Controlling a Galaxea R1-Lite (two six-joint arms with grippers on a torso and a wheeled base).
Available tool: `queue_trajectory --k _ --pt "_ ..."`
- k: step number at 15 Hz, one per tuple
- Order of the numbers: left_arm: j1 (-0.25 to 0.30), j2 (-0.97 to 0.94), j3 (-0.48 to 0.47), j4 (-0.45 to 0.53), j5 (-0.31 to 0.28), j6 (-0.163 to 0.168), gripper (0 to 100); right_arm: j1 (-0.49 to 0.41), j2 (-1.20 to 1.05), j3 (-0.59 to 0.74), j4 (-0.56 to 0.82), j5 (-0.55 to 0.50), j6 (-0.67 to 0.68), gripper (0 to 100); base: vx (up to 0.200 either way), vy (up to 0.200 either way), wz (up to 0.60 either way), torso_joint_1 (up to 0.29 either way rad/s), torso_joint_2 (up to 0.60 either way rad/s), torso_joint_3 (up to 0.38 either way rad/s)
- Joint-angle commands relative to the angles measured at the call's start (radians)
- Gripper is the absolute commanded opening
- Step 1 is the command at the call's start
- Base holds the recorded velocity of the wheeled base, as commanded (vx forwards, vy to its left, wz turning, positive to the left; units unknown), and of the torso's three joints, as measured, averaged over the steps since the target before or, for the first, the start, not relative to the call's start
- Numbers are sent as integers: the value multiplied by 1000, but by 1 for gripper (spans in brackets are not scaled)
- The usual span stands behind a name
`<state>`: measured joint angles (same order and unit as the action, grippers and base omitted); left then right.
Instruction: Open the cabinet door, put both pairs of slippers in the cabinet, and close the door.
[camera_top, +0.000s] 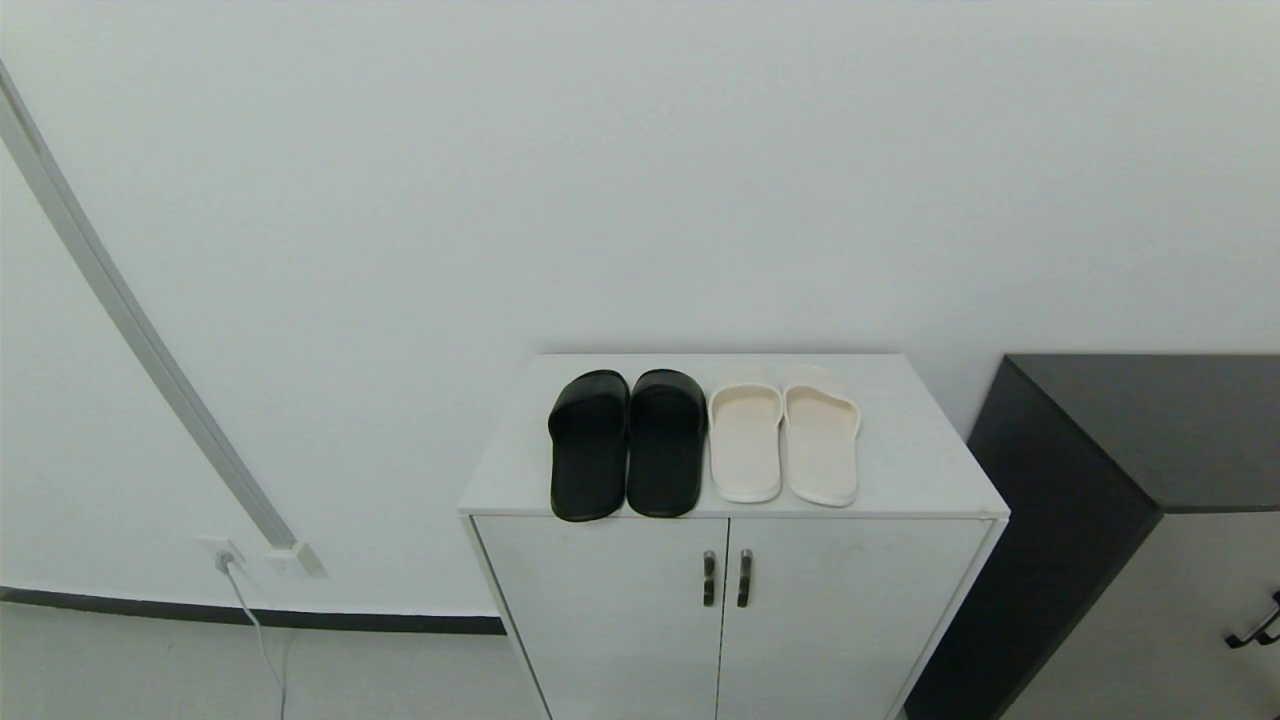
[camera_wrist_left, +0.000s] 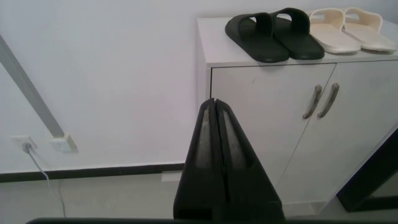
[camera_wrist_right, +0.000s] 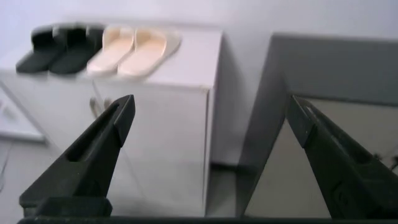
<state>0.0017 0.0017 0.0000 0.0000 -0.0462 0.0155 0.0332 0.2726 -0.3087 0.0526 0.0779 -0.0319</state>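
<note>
A white cabinet (camera_top: 620, 630) stands against the wall with both doors shut and two dark handles (camera_top: 726, 578) at the middle seam. On its top lie a pair of black slippers (camera_top: 625, 442) and, to their right, a pair of cream slippers (camera_top: 785, 443), toes toward the wall. In the left wrist view my left gripper (camera_wrist_left: 215, 104) is shut and empty, well short of the cabinet (camera_wrist_left: 267, 118), below its top. My right gripper (camera_wrist_right: 208, 109) is open wide, also apart from the cabinet (camera_wrist_right: 168, 137), with the slippers (camera_wrist_right: 134, 50) beyond it.
A dark grey cabinet (camera_top: 1120, 500) stands right beside the white one on the right. A wall socket with a plugged cable (camera_top: 225, 556) and a slanting cable duct (camera_top: 130, 310) are on the wall to the left. Floor shows to the left of the cabinet.
</note>
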Motion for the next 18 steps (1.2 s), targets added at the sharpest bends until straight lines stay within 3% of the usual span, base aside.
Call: queue_trajectory --k 1,5,8,11,12,18 --pt "0 0 0 0 0 0 0 47 261 112 -108 39 -16 100 0 0 0 0 0 0" --pt "0 0 0 0 0 0 0 155 485 102 -234 45 0 100 0 0 0 0 0 0" --pt "0 0 0 0 0 -2 0 277 715 28 -373 34 125 100 0 0 0 0 0 0" --pt "0 0 0 0 0 -2 0 441 863 -6 -508 -116 195 100 0 0 0 0 0 0" --pt "0 0 0 0 0 -2 0 536 938 -38 -574 -205 228 100 0 0 0 0 0 0" --pt "0 0 -2 0 0 -2 0 786 1214 -271 -599 -498 313 100 0 0 0 0 0 0"
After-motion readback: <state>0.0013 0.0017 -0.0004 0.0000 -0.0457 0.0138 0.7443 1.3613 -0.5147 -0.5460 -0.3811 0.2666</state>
